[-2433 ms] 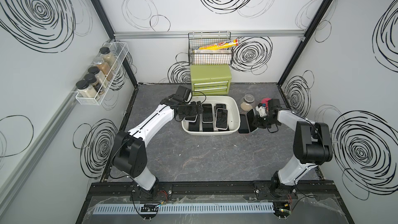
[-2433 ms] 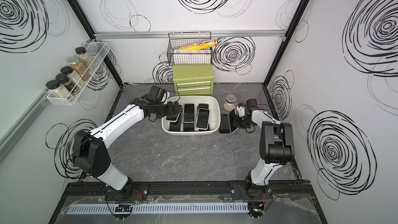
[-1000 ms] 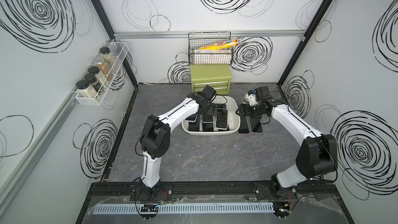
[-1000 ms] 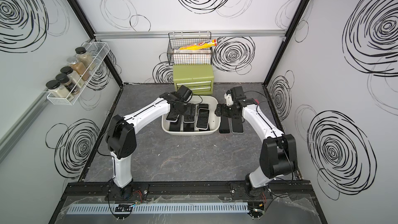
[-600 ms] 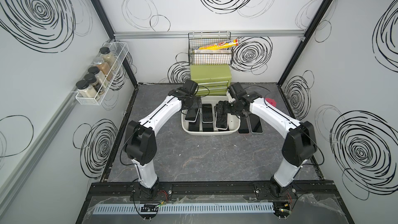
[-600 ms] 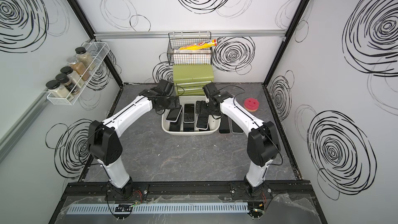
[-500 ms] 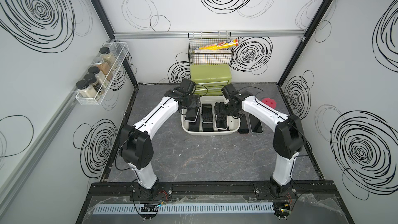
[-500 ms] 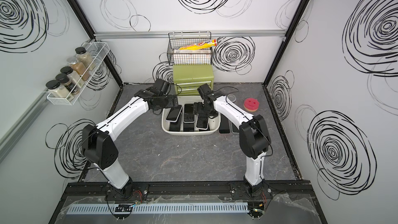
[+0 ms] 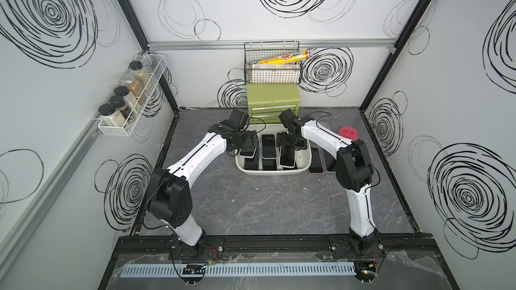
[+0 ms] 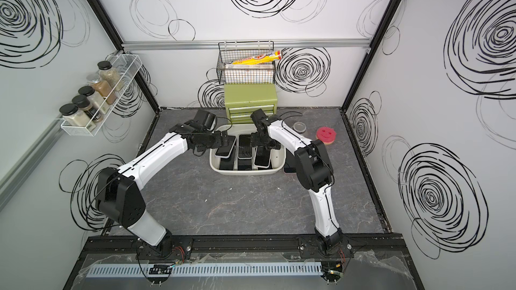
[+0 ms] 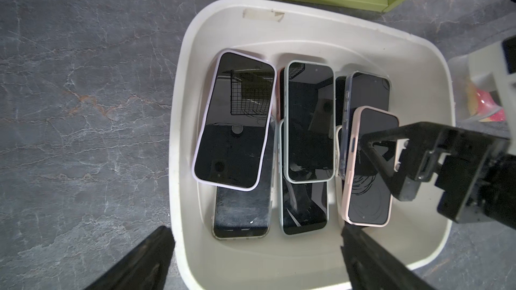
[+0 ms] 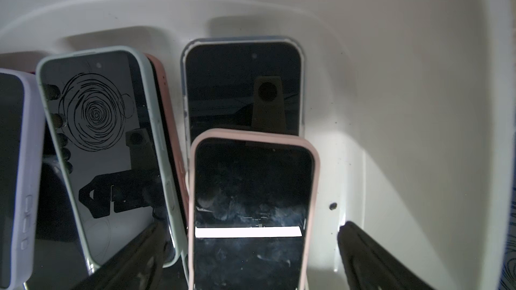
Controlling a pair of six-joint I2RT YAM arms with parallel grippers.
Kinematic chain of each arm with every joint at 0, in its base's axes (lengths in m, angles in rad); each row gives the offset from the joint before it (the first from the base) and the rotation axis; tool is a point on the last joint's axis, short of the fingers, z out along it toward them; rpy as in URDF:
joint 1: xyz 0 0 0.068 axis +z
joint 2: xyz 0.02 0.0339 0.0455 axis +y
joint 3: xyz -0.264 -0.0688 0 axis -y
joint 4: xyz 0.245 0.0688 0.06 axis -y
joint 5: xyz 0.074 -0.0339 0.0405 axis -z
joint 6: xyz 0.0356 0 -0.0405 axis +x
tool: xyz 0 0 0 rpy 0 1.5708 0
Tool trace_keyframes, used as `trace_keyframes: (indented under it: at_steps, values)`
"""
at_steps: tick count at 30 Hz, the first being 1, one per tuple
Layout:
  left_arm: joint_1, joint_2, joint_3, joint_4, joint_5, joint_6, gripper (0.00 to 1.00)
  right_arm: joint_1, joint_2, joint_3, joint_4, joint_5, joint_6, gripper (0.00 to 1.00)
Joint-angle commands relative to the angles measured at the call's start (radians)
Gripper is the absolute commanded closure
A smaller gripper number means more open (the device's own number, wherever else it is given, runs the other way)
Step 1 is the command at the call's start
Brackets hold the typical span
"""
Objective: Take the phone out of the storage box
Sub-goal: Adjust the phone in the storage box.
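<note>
The off-white storage box point(image 9: 272, 173) point(image 10: 245, 174) sits mid-table and holds several dark-screened phones, some overlapping. My right gripper point(image 9: 289, 143) point(image 12: 251, 258) hangs open inside the box. Its fingers stand on either side of a pink-cased phone point(image 12: 251, 205) point(image 11: 368, 168), apart from it. That phone lies partly on a blue-grey one point(image 12: 243, 87). My left gripper point(image 9: 247, 142) point(image 11: 257, 258) is open over the box's left side, above a lilac-cased phone point(image 11: 234, 121). One finger point(image 11: 145, 260) is outside the wall and one is over the inside.
Two phones point(image 9: 317, 160) point(image 9: 329, 160) lie on the table just right of the box. A green drawer chest point(image 9: 272, 101) stands behind it under a black wire basket point(image 9: 272, 69). A red sponge point(image 9: 348, 133) and a lidded jar lie back right.
My right gripper has swung from the phones lying on the table into the box, over the pink-cased phone. My left gripper has drawn back from the box's middle to its left side.
</note>
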Motion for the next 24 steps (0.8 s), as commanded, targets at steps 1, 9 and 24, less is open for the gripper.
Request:
trace_keyframes:
  at_steps: [1,9,24]
  values:
    - [0.022,-0.032,-0.017,0.042,0.029,0.021,0.01,0.007,0.050,0.034,-0.039,0.020,0.014,0.00]
    - [0.039,-0.039,-0.032,0.050,0.047,0.031,0.01,0.007,0.107,0.067,-0.057,0.065,0.017,0.06]
    - [0.066,-0.047,-0.043,0.053,0.064,0.044,0.01,0.007,0.049,0.049,-0.073,0.083,0.004,0.45]
